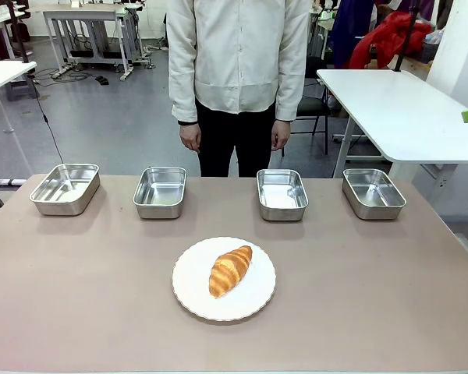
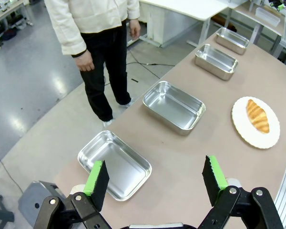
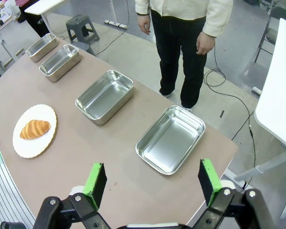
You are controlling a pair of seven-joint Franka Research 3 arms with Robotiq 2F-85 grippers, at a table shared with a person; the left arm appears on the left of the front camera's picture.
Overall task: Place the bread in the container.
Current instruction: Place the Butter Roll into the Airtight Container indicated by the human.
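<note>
A: Bread (image 1: 230, 269), position?
B: Lying on the white plate (image 1: 191, 294) at the middle of the table (image 1: 62, 312), well apart from the four steel trays (image 1: 160, 210) in a row behind; probably set there within reach of either arm.
A: Which tray to fill?
B: Cannot tell; all four empty and alike.
A: Left gripper (image 2: 155, 167), right gripper (image 3: 151, 167)?
B: Both spread wide, holding nothing, poised above the table ends.
A: Person?
B: Beyond the far edge, hands (image 1: 190, 137) hanging down, clear of the work.

The ridged, golden-brown bread (image 1: 230, 270) lies diagonally on a white plate (image 1: 195, 304), near centre. The container is one of four alike, empty steel trays (image 1: 160, 192) in the far row.
</note>
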